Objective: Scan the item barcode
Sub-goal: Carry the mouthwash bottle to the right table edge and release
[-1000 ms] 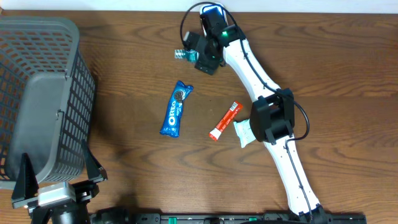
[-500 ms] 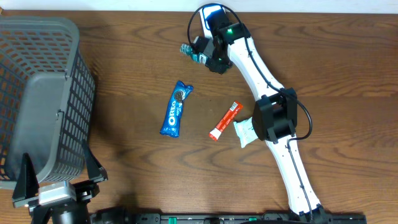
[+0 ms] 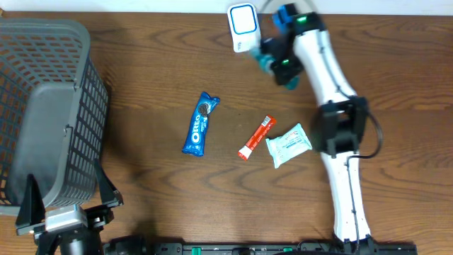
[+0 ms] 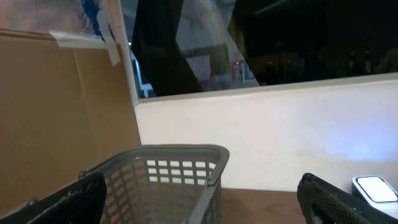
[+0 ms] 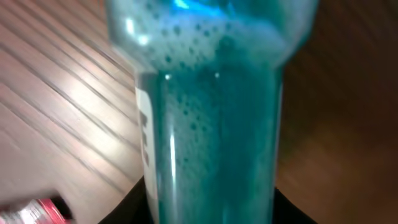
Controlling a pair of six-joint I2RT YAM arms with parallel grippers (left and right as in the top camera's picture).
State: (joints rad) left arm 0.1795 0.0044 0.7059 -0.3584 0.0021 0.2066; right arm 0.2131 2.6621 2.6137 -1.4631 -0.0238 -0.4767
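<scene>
Holds one translucent teal plastic bottle (image 3: 266,62) in the right jaws, clamped on its body, up near the far edge of the brown wooden desk (image 3: 141,71). Carries it just beside one white handheld scanner with a lit pale-blue face (image 3: 243,25), to the right and a little nearer; cannot tell whether the two touch. Fills almost the whole right wrist view with that bottle: small bubbles inside, a pale label edge down its left side. Cannot tell which way any barcode faces.

Counts three flat packets mid-desk:
- one blue Oreo biscuit packet (image 3: 200,124), apart to the left
- one thin red stick sachet (image 3: 256,137)
- one white-and-teal wipes pouch (image 3: 289,144), just beside the sachet

Adds one grey plastic mesh basket (image 3: 42,106) at the left edge.

Shows two arms — one white right arm (image 3: 333,85) reaching up the desk, and the left one raised at the near-left corner by the basket. Left jaws wide apart, with dark fingers (image 4: 62,202) at both lower corners of the left wrist view. Between them, the basket rim, and the scanner at lower right.
</scene>
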